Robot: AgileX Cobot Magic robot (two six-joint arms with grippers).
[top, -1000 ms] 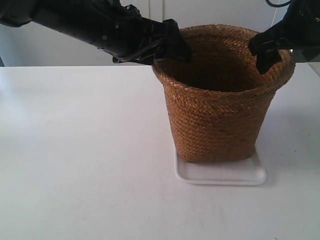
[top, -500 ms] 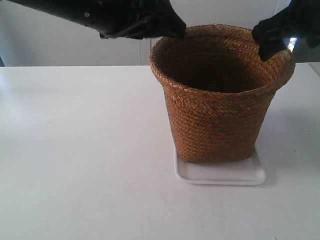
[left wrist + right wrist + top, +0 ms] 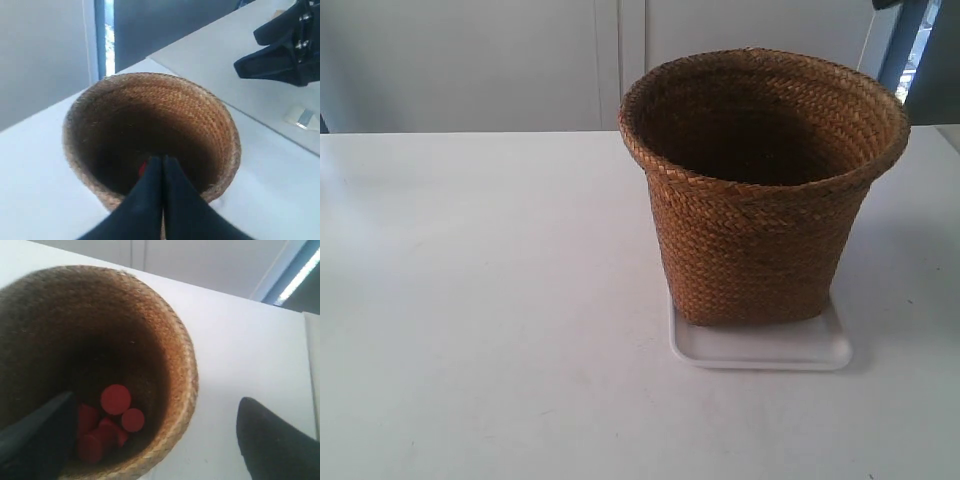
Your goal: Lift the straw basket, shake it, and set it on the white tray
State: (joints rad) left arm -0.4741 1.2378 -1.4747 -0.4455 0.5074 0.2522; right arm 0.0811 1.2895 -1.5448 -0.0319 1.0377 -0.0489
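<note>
Sitting upright on the white tray (image 3: 760,352), the straw basket (image 3: 760,200) covers most of it, leaving a strip of tray rim showing in front, over toward the table (image 3: 470,320) edge at the exterior view's right. Down in its dark bottom lie several red cylinders (image 3: 112,415). The left gripper (image 3: 162,162) hangs above the basket mouth, fingers pressed together on nothing. The right gripper (image 3: 156,399) hovers above the rim, fingers spread wide, holding nothing.

basket (image 3: 760,230) upright on tray (image 3: 760,353), cylinders (image 3: 115,399) inside basket, tray on table (image 3: 470,300)
</note>
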